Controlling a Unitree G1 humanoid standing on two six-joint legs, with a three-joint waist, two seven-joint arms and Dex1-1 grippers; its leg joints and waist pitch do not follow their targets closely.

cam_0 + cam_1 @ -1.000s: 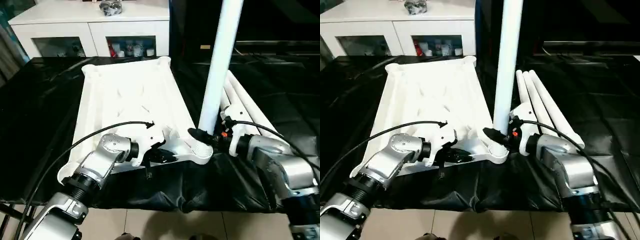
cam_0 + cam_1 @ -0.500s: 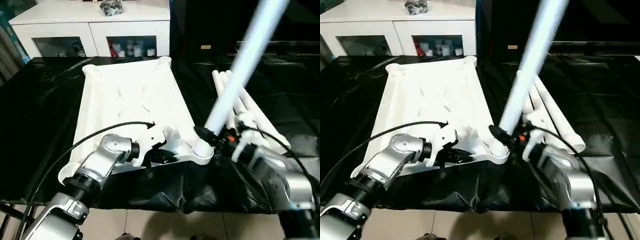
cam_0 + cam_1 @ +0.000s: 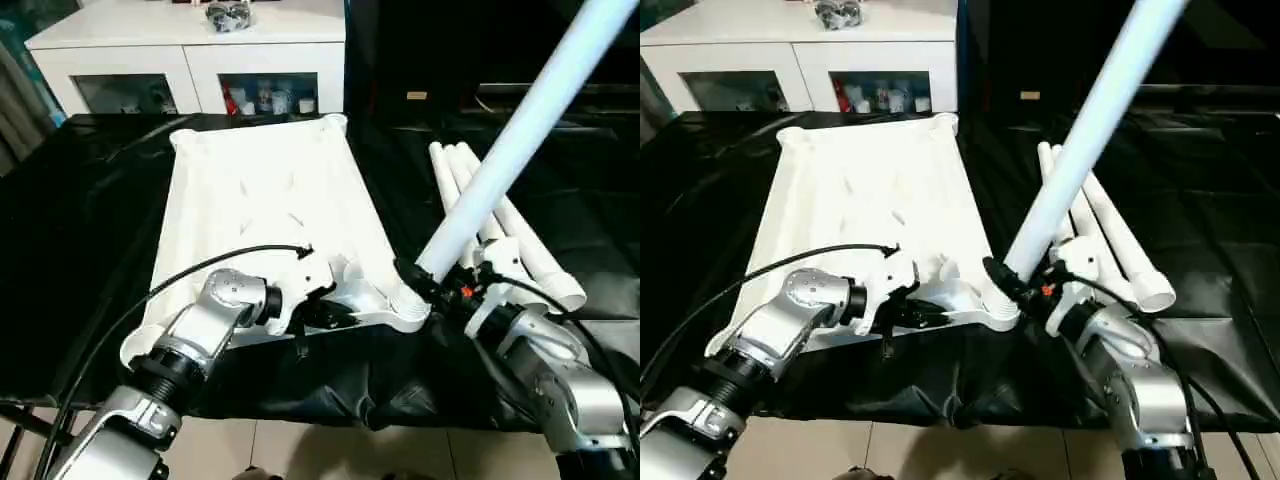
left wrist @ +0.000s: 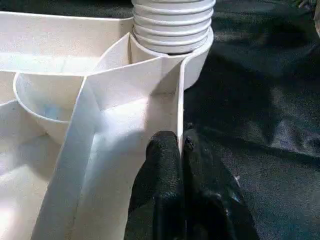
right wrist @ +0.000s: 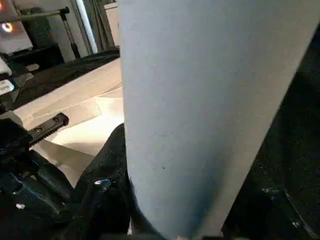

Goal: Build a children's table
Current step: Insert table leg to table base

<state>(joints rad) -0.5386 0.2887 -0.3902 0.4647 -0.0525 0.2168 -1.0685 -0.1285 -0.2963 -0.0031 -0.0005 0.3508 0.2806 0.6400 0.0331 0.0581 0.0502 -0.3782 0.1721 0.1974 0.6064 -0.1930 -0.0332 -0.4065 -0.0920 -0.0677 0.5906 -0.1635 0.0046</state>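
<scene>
Tabletop (image 3: 265,205) is laid underside up on a black sheet (image 3: 80,250), with its ribs and round corner sockets exposed. At the near edge, its rim is pinched by the left gripper (image 4: 179,145), whose two black fingers (image 4: 162,165) are pressed together on either side of the thin wall, just beside the near right socket (image 3: 408,308). One leg (image 3: 510,150) is seated by its ribbed end in that socket and is tilted up and away to the right rather than standing upright. This leg is clasped near its base by the right gripper (image 3: 430,285), one black finger (image 5: 107,165) being seen against the tube. Three more legs (image 3: 500,220) are lying side by side on the sheet to the right of the tabletop, behind the right arm. A white cabinet (image 3: 190,55) is seen beyond the far edge.
</scene>
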